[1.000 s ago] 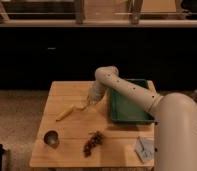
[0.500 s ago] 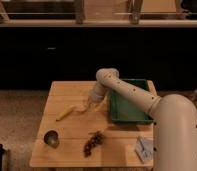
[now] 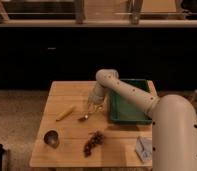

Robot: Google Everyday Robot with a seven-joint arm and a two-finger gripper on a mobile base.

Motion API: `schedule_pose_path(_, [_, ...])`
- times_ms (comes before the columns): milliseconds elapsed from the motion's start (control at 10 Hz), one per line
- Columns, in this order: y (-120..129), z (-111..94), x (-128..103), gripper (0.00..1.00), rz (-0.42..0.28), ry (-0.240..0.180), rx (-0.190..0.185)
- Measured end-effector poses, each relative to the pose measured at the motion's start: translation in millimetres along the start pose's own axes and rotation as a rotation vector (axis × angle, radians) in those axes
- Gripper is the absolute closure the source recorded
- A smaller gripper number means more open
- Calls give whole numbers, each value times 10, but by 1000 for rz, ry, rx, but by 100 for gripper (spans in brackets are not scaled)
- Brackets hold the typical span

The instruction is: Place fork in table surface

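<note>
We list the contents by size.

Robot arm (image 3: 142,100): white, reaching from the near right corner up and leftward over the surface, elbow bent near the far middle.

Table surface (image 3: 67,132): light brown wood with plank lines, carrying all items below.

Green tray (image 3: 129,116): rectangular, on the right half of the surface, just right of the arm's lower end.

Gripper (image 3: 94,106): pointing down at the middle of the surface, just left of the green tray; its jaws stand wide open.

Yellow stick (image 3: 65,113): lying at a slant on the left half, well apart from the tray.

Dark cluster (image 3: 93,142): reddish-brown, on the near middle of the surface.

Metal cup (image 3: 51,138): small, at the near left.

White folded item (image 3: 143,146): at the near right edge.

Fork (image 3: 85,117): small, silvery, directly below the gripper near the middle of the surface, between the yellow stick and the tray; we cannot tell whether it touches the wood.
</note>
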Motion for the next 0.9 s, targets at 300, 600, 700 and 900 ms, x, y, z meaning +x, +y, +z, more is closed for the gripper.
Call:
schedule_pose_path(300, [53, -67, -5, 20, -11, 5, 16])
schedule_pose_path(600, [55, -176, 12, 20, -10, 17, 40])
schedule_pose_path(700, [48, -224, 16, 20, -8, 23, 46])
schedule_pose_path(900, [31, -327, 22, 20, -2, 36, 55])
